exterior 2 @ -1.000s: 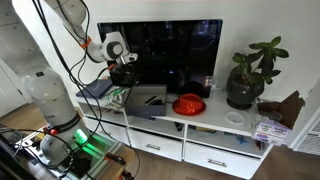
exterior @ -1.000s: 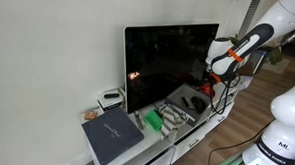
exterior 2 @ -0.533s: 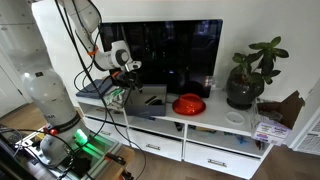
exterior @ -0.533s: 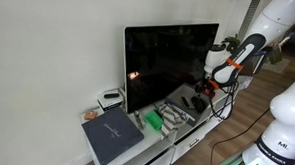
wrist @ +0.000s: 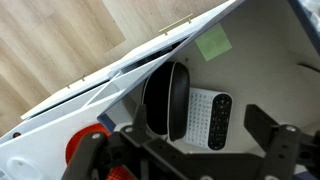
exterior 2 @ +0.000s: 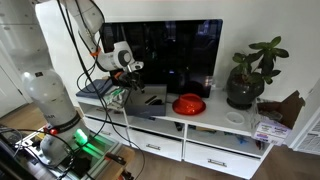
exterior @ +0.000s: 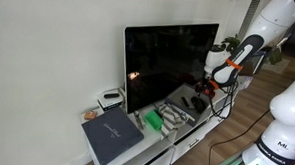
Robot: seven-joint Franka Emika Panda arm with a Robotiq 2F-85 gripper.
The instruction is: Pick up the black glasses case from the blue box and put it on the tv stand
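The black glasses case (wrist: 172, 98) lies below my gripper (wrist: 200, 140), beside a white and black remote (wrist: 212, 120). In both exterior views it shows as a small dark shape (exterior: 188, 102) (exterior 2: 152, 100) in the grey-blue box (exterior: 175, 95) (exterior 2: 148, 110). The box rests on the long white tv stand (exterior: 190, 142) (exterior 2: 215, 126) in front of the TV. My gripper (exterior: 209, 84) (exterior 2: 129, 77) hangs a little above the box, open and empty. Its two fingers stand wide apart on either side of the case and remote.
A big black TV (exterior: 168, 63) (exterior 2: 175, 55) stands close behind the box. A red hat (exterior 2: 188, 104) (wrist: 88, 148) sits beside the box. A dark slate slab (exterior: 111, 137) lies at one end of the stand and a potted plant (exterior 2: 246, 78) at the opposite end. A green note (wrist: 212, 43) lies near the case.
My gripper has come down and in toward the box over the last second. It stays open. The case has not moved.
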